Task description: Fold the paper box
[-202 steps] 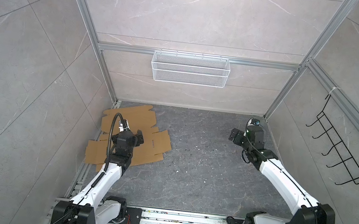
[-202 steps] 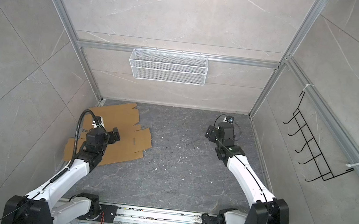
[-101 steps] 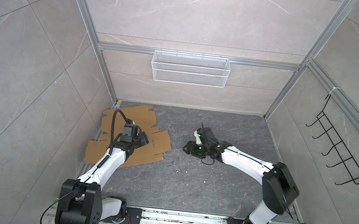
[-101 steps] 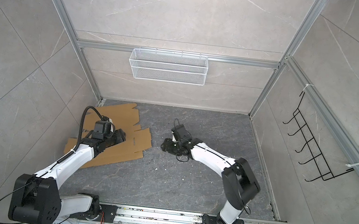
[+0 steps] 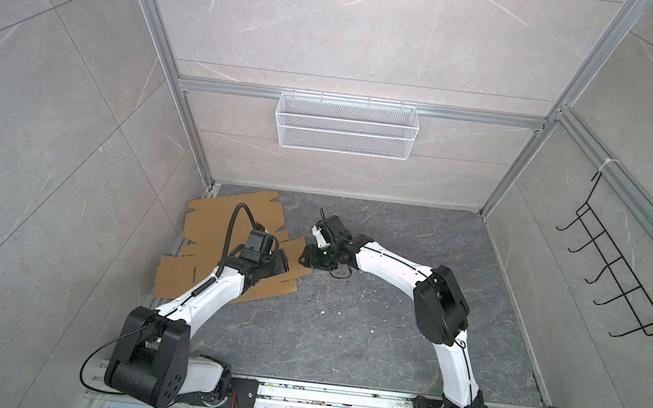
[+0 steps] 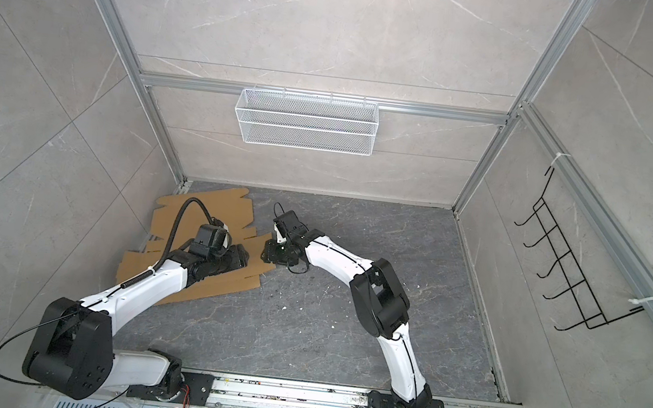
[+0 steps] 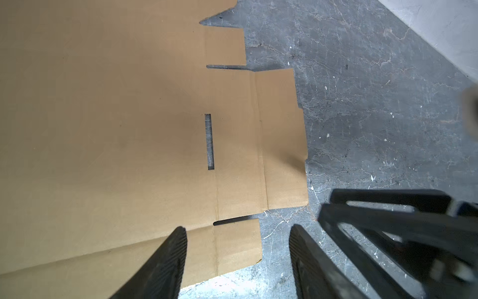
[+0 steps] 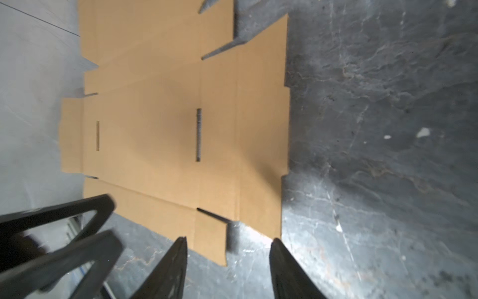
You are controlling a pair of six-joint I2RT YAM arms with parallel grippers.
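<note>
Across from the far right our right arm (image 5: pixel 389 262) has swung, so we see the right gripper (image 8: pixel 229 239) beside the right edge of the paper box (image 5: pixel 205 220), flat on the floor (image 5: pixel 345 320) at back left. Both it and the left gripper (image 7: pixel 237 227), over that edge's corner flap, gape partway, holding nothing.

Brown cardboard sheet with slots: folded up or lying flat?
Flat: the brown cardboard sheet lies spread, unfolded, on the grey floor, flaps and slots showing.
</note>
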